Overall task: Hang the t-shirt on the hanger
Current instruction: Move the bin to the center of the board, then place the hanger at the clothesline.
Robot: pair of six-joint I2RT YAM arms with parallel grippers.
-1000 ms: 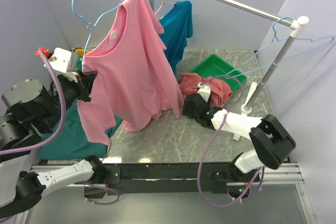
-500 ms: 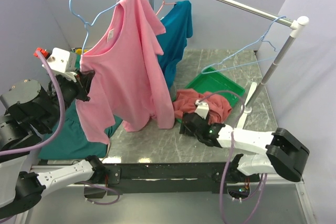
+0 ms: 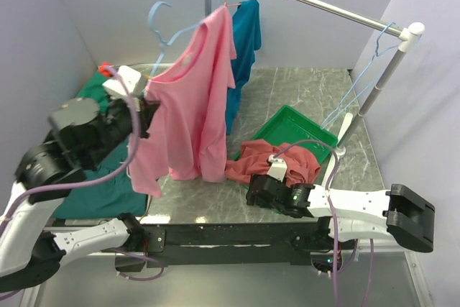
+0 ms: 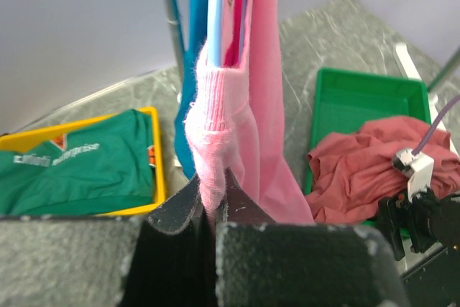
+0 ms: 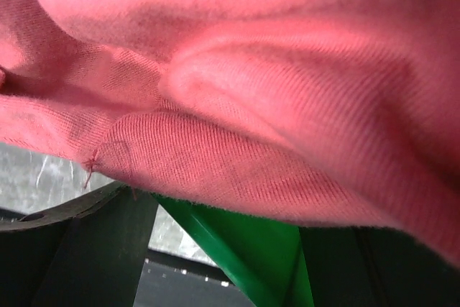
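At the far left, a green garment (image 4: pixel 79 170) with white lettering lies in a yellow tray (image 4: pixel 159 167) on the desk (image 3: pixel 287 84). Above it, the raised left arm carries the left gripper (image 4: pixel 213 203), whose fingers are pinched tight on a bunched fold of the t-shirt (image 3: pixel 190 106) at its shoulder. The t-shirt is up in the air, clear of the desk. It is draped on the hanger (image 4: pixel 215 5), and the hanger's hook rises free above the collar without touching the rail (image 3: pixel 309 1). Most of the pink fabric hangs down in long folds.

Just behind the t-shirt, a teal shirt (image 3: pixel 244 34) hangs from the rail. To the right, a rose-red garment (image 3: pixel 277 163) lies crumpled, partly in the green tray (image 3: pixel 298 127) and partly spilling over its near rim.

The right gripper (image 3: pixel 255 193) sits low at the garment's near edge. Its fingers are spread wide with nothing between them; in the wrist view the red cloth fills the space just ahead. Farthest right, a spare light-blue hanger dangles from the rail's end.
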